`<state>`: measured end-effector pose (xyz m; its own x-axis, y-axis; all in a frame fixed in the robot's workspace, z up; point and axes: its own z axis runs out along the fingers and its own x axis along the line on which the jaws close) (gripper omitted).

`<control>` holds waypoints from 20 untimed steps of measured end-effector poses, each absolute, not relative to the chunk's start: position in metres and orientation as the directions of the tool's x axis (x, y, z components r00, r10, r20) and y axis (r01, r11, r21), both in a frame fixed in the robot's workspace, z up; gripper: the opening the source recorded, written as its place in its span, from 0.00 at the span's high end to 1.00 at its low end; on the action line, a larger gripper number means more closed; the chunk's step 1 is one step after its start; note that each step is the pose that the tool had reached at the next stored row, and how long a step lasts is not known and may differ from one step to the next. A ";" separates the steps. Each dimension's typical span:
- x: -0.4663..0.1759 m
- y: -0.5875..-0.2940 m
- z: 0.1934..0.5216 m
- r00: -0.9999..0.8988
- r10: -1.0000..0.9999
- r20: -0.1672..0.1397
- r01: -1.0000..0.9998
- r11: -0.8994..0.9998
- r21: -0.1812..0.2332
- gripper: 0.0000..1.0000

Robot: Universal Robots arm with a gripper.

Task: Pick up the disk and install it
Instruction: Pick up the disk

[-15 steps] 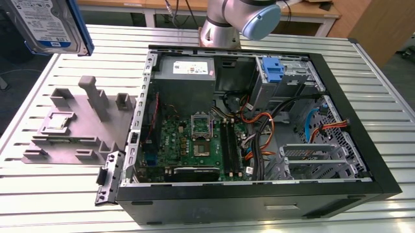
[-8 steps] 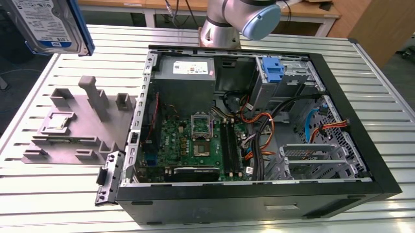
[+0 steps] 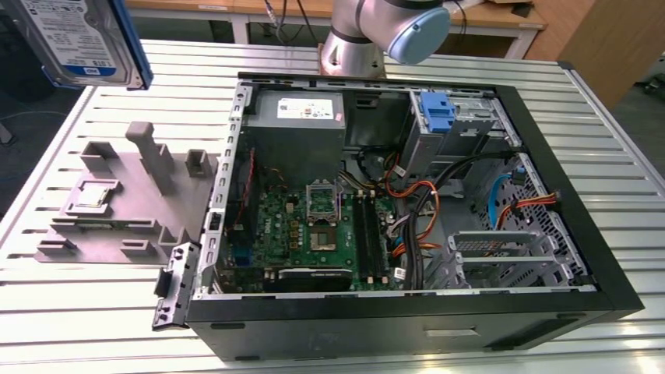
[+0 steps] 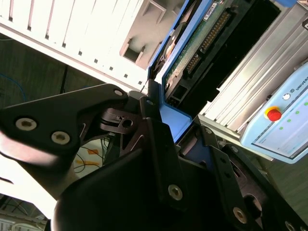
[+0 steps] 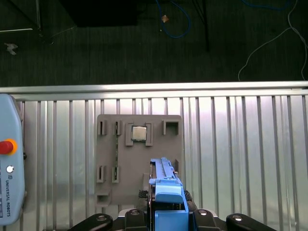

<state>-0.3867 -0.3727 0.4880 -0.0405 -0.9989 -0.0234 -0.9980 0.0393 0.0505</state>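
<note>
The disk [image 3: 89, 39], silver with a white-and-blue label and blue side rails, hangs high above the table at the exterior view's upper left. In the second wrist view my gripper [image 4: 180, 139] is shut on the disk [image 4: 192, 48], whose green circuit board and blue rail show between the black fingers [image 4: 154, 130]. The first wrist view shows the disk [image 5: 166, 190] edge-on, clamped in the gripper [image 5: 167, 219] above the grey fixture [image 5: 139, 159].
An open computer case [image 3: 582, 257] lies on the slatted table, with a blue bracket [image 3: 438, 109] in its drive bay at the far right. The grey fixture [image 3: 124, 202] holding a processor chip [image 3: 92, 195] sits left of it. A pendant [image 5: 9, 159] lies at the table's side.
</note>
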 end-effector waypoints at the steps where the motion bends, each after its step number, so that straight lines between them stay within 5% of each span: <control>1: -0.387 -0.373 0.488 -0.041 -0.999 -0.023 -0.998 0.039 0.050 0.64; 20: -0.382 -0.373 0.488 -0.041 -0.999 -0.023 -0.998 0.039 0.050 0.64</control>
<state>-0.3816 -0.3727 0.4880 -0.0405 -0.9989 -0.0234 -0.9980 0.0393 0.0505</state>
